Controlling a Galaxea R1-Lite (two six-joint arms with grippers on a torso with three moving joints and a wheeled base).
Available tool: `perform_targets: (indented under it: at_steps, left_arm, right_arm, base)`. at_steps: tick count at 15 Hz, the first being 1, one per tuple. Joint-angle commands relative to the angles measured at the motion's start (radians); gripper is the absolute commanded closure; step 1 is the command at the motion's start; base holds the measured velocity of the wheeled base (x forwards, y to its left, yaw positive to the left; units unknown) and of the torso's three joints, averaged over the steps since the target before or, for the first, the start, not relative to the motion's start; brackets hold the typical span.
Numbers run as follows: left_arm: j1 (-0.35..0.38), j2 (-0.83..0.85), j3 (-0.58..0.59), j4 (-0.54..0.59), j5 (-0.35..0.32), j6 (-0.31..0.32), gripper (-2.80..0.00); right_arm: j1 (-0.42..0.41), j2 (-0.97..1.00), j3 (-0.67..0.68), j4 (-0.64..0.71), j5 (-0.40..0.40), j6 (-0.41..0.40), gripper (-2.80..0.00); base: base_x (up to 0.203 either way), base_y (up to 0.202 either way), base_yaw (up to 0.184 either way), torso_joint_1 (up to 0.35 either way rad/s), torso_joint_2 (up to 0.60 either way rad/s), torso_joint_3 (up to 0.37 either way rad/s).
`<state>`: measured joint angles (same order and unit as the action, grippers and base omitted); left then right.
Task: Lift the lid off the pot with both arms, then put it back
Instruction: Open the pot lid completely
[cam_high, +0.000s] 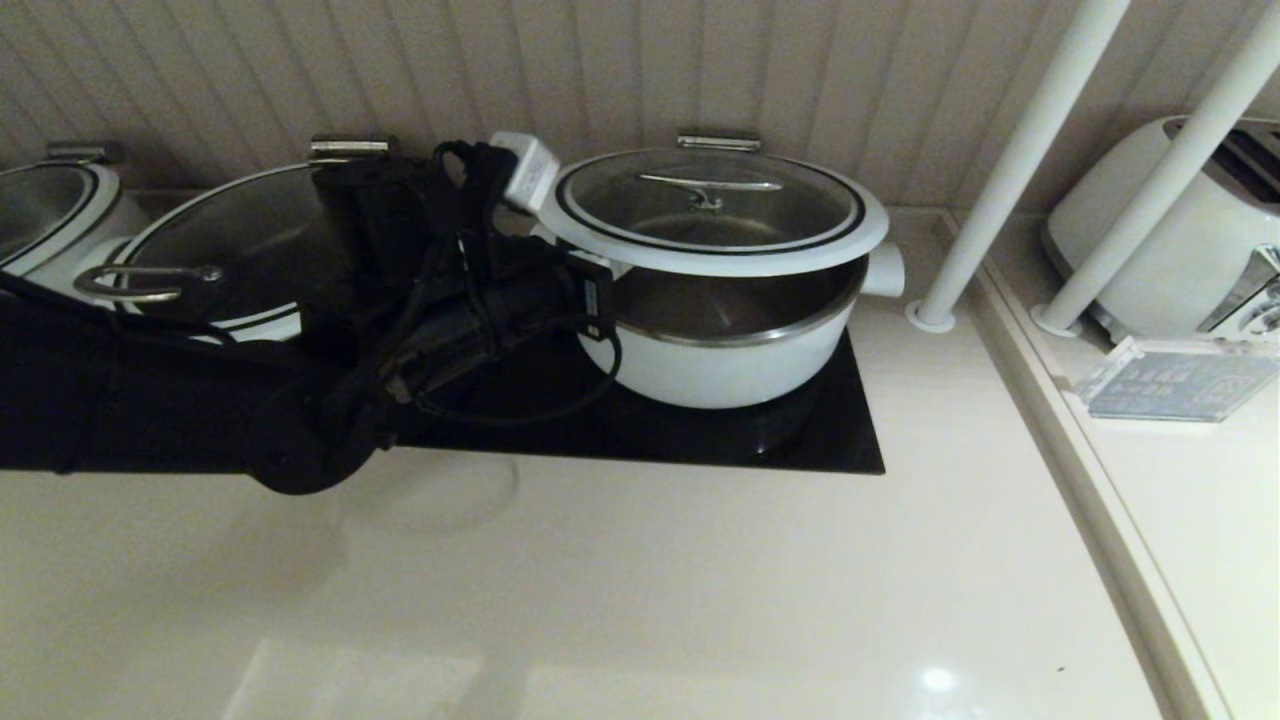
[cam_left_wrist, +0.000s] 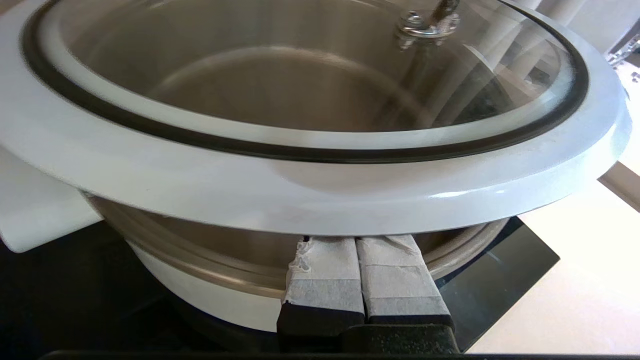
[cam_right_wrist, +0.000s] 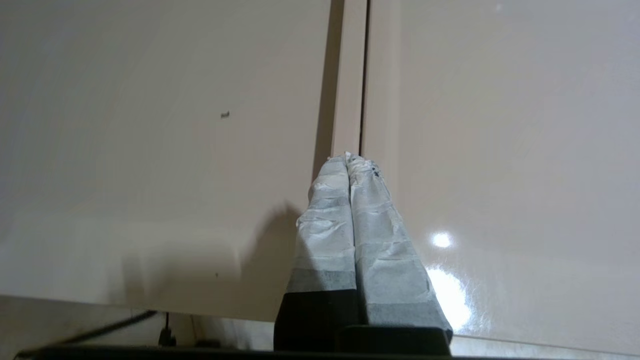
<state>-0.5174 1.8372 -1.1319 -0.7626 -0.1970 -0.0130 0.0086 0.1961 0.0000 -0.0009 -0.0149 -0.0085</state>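
The lid (cam_high: 712, 205), glass with a white rim and a steel loop handle (cam_high: 710, 186), hovers above the pot (cam_high: 735, 360), with a gap showing the pot's steel inside. My left arm reaches in from the left. My left gripper (cam_left_wrist: 356, 239) is shut, its taped fingers pressed together under the lid's white rim (cam_left_wrist: 320, 185) on the pot's left side; in the head view its tips are hidden under the lid. My right gripper (cam_right_wrist: 348, 159) is shut and empty over bare beige counter, out of the head view.
The pot stands on a black cooktop (cam_high: 800, 440). A wider lidded pot (cam_high: 220, 250) sits left behind my arm, another (cam_high: 40, 210) at far left. Two white poles (cam_high: 1010, 160), a toaster (cam_high: 1170, 230) and a clear sign (cam_high: 1170, 380) stand at the right.
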Motion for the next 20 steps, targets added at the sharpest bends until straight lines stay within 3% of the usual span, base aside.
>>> perform_targets:
  at_steps: [1,4,15,20]
  left_arm:
    - [0.000,0.002,0.000,-0.004,-0.001,-0.001,0.00]
    - [0.000,0.002,0.000,-0.004,-0.001,-0.001,0.00]
    - [0.000,-0.019,-0.030,-0.002,0.002,0.001,0.00]
    - [0.003,-0.016,-0.064,0.000,0.001,0.044,0.00]
  right_arm:
    - [-0.006,-0.099,0.000,-0.001,0.000,0.000,0.00]
    - [-0.006,-0.196,0.000,-0.001,-0.003,0.010,0.00]
    - [-0.006,-0.195,0.000,-0.001,-0.003,0.010,0.00]
    - [-0.006,-0.196,0.000,-0.001,-0.003,0.010,0.00]
  base:
    - [0.000,0.000,0.000,0.000,0.00,0.000]
    - [0.000,0.000,0.000,0.000,0.00,0.000]
    - [0.000,0.000,0.000,0.000,0.00,0.000]
    - [0.000,0.000,0.000,0.000,0.00,0.000]
